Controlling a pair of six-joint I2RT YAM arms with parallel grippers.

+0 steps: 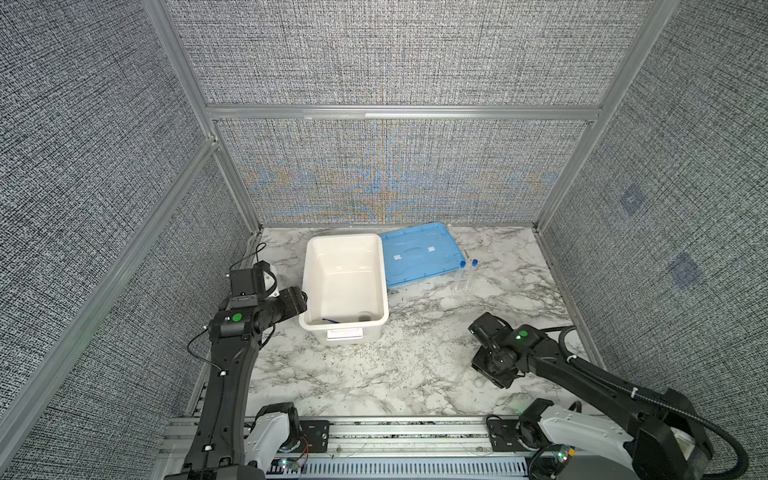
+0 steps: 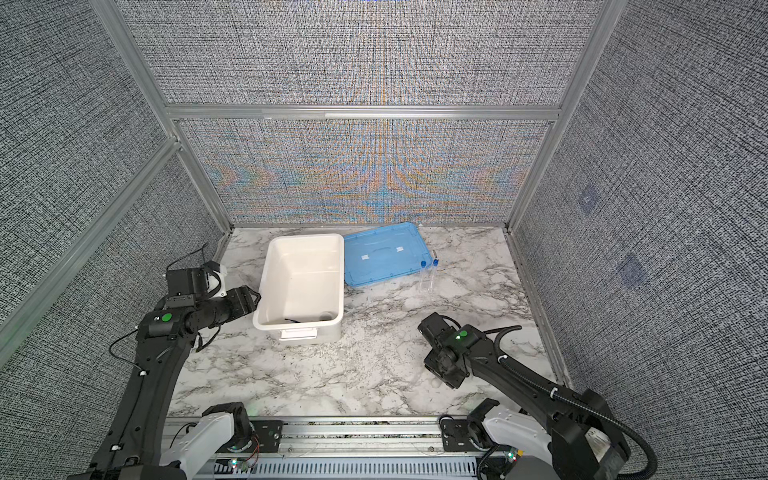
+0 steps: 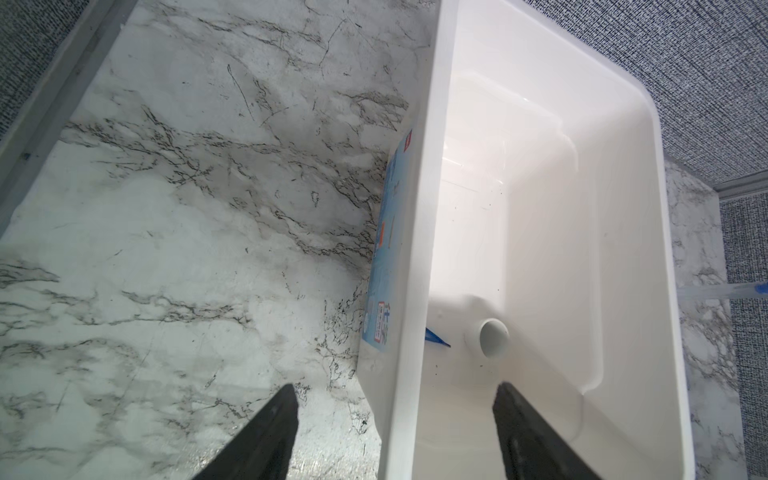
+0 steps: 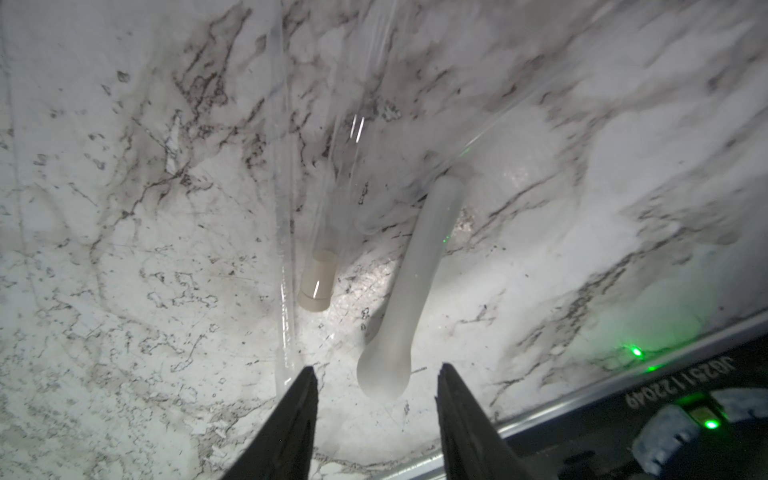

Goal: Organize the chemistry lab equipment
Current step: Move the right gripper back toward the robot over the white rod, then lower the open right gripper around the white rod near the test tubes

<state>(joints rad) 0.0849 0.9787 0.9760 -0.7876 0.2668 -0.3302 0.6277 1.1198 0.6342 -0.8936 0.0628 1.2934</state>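
Worktop [image 1: 374, 374] part-way through the tidy-up. The white tub [image 1: 345, 237] stands left of the middle, toward the back edge, with the blue lid [image 1: 419, 253] flat just beside its right wall.

Already in the tub, at its front end, you can see the dark tweezers [image 1: 331, 320] and the small round dish [image 3: 492, 338].

The two clear tubes with blue caps [image 1: 465, 278] lie side by side on the worktop, just beside the lid's front right corner.

Toward the front right corner three more pieces lie close together: a frosted white stick with a bulb end [image 4: 415, 291], a clear tube with a whitish stopper [image 4: 318, 282] and a thin clear rod [image 4: 286, 270].

Your left fingers [image 3: 270, 428] stand wide apart astride the tub's left wall, one outside and one inside, holding nothing.

Your right fingers [image 4: 291, 415] are about half apart, low over the worktop, with the stick's bulb between them and a gap on each side; no grip shows yet.

Judged from this, two pieces are stowed and at least five remain, and the stick looks next in line.
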